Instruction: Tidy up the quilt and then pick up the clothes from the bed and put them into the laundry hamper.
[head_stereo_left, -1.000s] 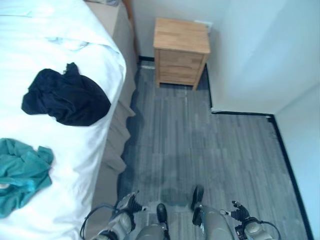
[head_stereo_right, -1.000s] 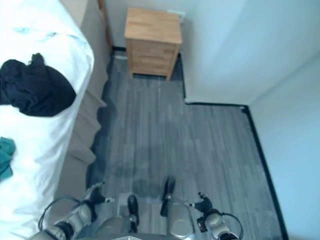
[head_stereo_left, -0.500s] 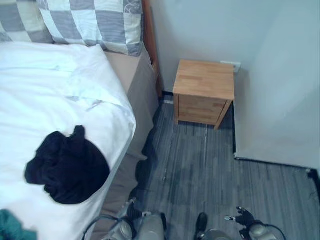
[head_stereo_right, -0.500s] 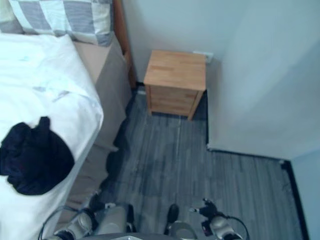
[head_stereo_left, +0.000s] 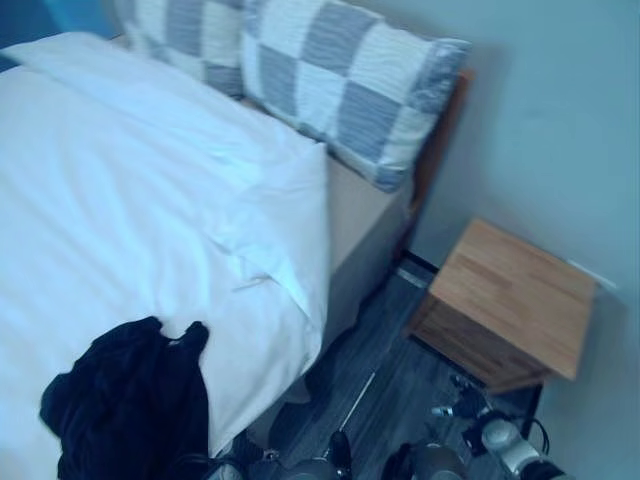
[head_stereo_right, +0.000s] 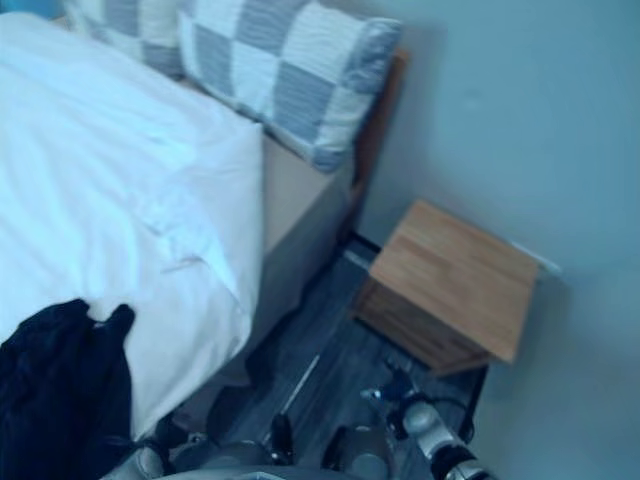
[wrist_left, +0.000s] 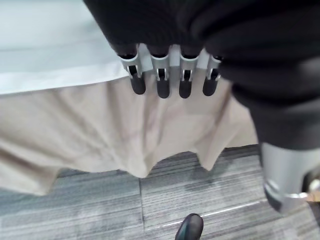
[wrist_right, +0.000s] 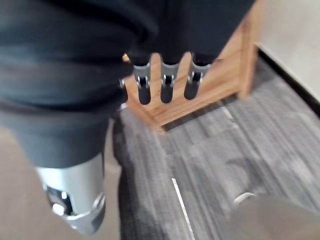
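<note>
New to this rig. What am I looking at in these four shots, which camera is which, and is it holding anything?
It is a two-legged humanoid robot standing beside a bed. Two pictures come from the stereo camera on its head, looking down, so they show one scene from slightly different spots. The other two come from a camera on each wrist, looking along that hand.

From the head: a white quilt covers the bed, with checked pillows at its head and a black garment crumpled near the edge closest to the robot. A wooden nightstand stands on the grey floor by the wall.

The left hand hangs by the beige bed skirt, fingers relaxed, holding nothing. The right hand hangs near the nightstand, also empty.
</note>
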